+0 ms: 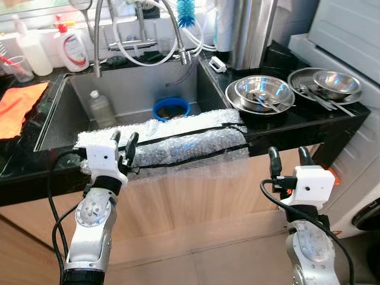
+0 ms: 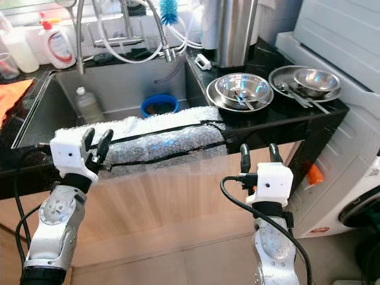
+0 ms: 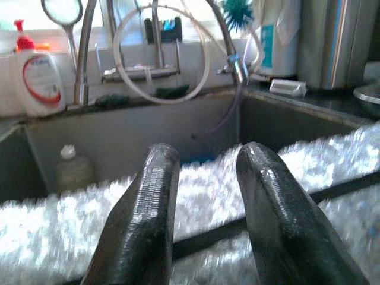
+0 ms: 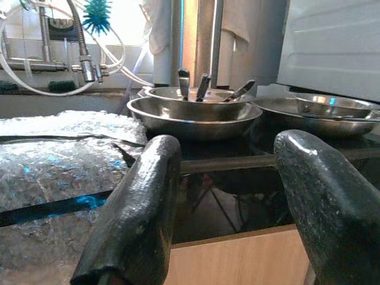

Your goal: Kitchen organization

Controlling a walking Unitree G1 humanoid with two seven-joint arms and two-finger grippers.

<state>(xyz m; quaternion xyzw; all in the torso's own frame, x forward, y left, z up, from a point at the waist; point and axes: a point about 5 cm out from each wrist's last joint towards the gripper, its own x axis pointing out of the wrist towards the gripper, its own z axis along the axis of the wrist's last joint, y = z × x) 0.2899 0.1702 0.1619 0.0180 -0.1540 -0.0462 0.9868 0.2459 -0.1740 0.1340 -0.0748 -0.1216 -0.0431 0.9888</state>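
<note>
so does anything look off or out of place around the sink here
Yes: a sheet of bubble wrap, crossed by black strips, lies draped over the front edge of the sink and hangs down the cabinet front. Odd spot for packing material. A plastic bottle also stands inside the basin.

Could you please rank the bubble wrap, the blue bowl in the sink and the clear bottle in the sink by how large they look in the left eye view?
1. Bubble wrap, draped along the sink's front edge, by far the largest.
2. Blue bowl.
3. Clear bottle, close to the bowl in apparent size, so that order is unsure.
</note>
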